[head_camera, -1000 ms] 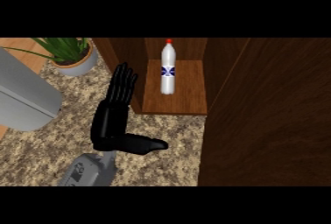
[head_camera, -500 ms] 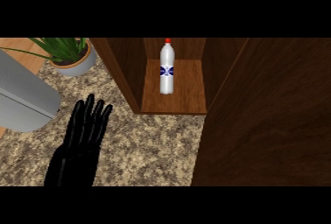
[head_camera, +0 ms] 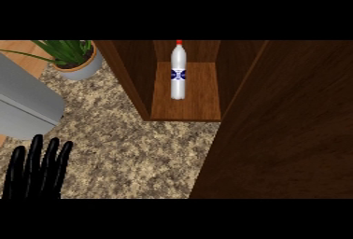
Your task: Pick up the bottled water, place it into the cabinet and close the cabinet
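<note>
The bottled water, clear with a red cap and a blue label, stands on the wooden floor of the open cabinet, around its middle. Nothing touches it. My left hand shows at the lower left over the speckled counter, fingers straight and pointing up, holding nothing, well away from the cabinet. The cabinet's door is a broad dark wooden panel filling the right side of the head view. My right hand is out of sight.
A potted green plant sits at the back left. A grey appliance takes up the left edge. Granite counter lies between my hand and the cabinet.
My left hand has drawn back from beside the cabinet's opening, down and to the left, to the lower left corner. The bottle has stayed in the cabinet.
</note>
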Motion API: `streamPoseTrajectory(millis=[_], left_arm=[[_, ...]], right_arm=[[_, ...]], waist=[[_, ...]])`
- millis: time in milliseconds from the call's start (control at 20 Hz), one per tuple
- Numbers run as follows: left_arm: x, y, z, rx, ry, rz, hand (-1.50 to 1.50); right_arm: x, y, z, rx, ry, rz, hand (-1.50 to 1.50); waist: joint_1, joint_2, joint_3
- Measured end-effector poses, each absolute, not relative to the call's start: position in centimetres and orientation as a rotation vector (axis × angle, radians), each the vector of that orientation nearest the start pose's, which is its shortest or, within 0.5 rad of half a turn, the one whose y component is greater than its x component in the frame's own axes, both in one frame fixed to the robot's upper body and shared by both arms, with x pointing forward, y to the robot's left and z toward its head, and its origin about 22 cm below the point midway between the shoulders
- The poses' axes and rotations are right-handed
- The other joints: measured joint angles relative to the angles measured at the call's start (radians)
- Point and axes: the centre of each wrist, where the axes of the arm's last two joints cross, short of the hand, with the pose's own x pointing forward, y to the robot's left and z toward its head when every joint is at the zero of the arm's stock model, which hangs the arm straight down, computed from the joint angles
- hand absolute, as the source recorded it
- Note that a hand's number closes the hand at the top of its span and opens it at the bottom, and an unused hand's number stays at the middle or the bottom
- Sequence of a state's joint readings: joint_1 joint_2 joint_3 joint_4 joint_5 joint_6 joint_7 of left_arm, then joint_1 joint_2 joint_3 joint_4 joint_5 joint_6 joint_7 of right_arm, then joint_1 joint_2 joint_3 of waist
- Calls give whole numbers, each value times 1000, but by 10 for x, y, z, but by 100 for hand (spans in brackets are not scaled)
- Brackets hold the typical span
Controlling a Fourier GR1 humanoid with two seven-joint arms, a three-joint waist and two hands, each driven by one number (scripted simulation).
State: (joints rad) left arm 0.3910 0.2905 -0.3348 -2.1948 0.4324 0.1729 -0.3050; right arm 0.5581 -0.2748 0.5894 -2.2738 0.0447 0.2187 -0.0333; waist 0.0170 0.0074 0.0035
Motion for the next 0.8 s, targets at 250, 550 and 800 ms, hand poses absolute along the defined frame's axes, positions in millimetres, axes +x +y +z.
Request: streamPoseTrajectory(millis=[250, 550, 800], left_arm=[[116, 247, 86, -330, -1982, 203, -150], [97, 278, 91, -339, -1976, 218, -150], [86, 298, 94, -344, -1971, 221, -150]], right_arm=[[90, -167, 88, 468, -1654, 582, 150], [100, -154, 95, 444, -1655, 618, 150], [113, -129, 99, 500, -1622, 562, 150]], waist=[[5, 0, 0], [16, -1, -1], [22, 5, -1]])
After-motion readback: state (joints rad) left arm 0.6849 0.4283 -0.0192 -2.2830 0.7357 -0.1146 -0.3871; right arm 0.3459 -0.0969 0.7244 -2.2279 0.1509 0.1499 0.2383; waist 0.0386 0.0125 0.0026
